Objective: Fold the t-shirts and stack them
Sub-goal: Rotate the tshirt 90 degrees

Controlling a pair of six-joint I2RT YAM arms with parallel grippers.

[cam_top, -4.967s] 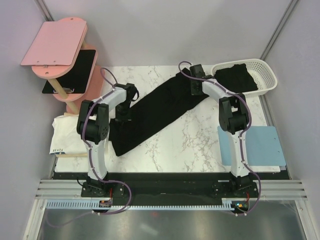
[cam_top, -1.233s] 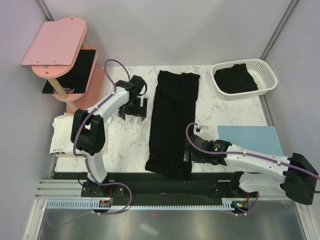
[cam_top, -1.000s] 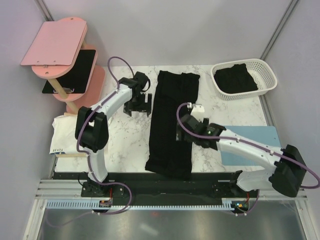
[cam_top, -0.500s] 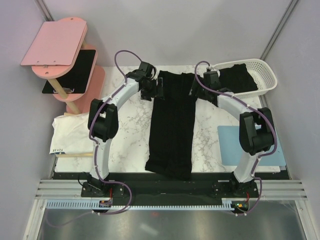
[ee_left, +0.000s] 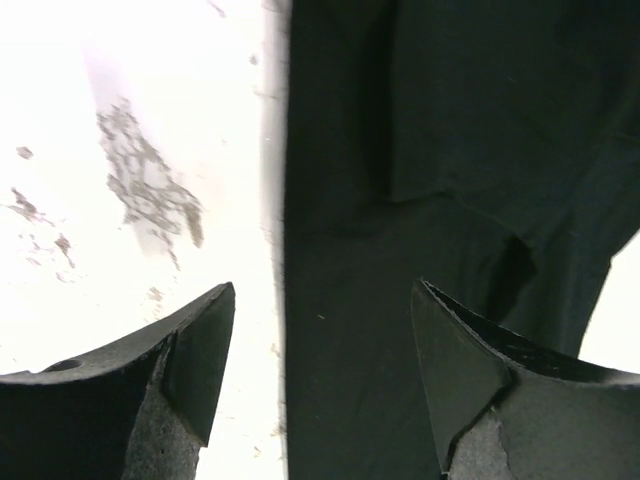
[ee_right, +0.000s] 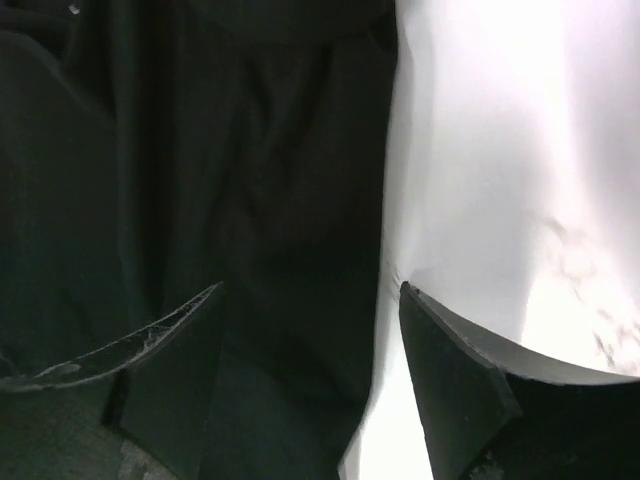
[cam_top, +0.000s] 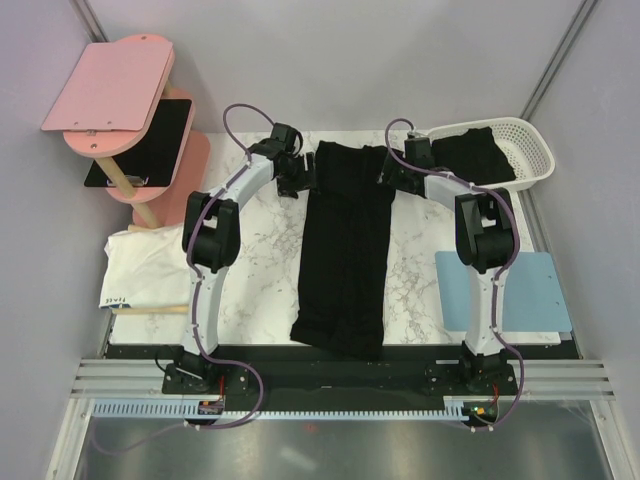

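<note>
One black t-shirt (cam_top: 345, 250) lies on the marble table as a long strip, folded lengthwise and running from the far edge to the near edge. My left gripper (cam_top: 307, 181) is at its far left corner, jaws open. In the left wrist view the left gripper (ee_left: 322, 300) straddles the t-shirt's (ee_left: 440, 150) left edge. My right gripper (cam_top: 388, 177) is at the far right corner, also open. In the right wrist view the right gripper (ee_right: 310, 300) straddles the t-shirt's (ee_right: 250, 150) right edge. A second black t-shirt (cam_top: 472, 157) lies crumpled in the white basket (cam_top: 541, 160).
A pink two-tier stand (cam_top: 110, 95) holding a glossy black rectangle (cam_top: 150, 140) is at the far left. White cloth (cam_top: 140, 268) lies at the left table edge. A pale blue mat (cam_top: 515, 290) sits at the right.
Both arms have moved to the shirt's far end. The right arm swung there from the near right side. Both pairs of jaws have narrowed a little.
</note>
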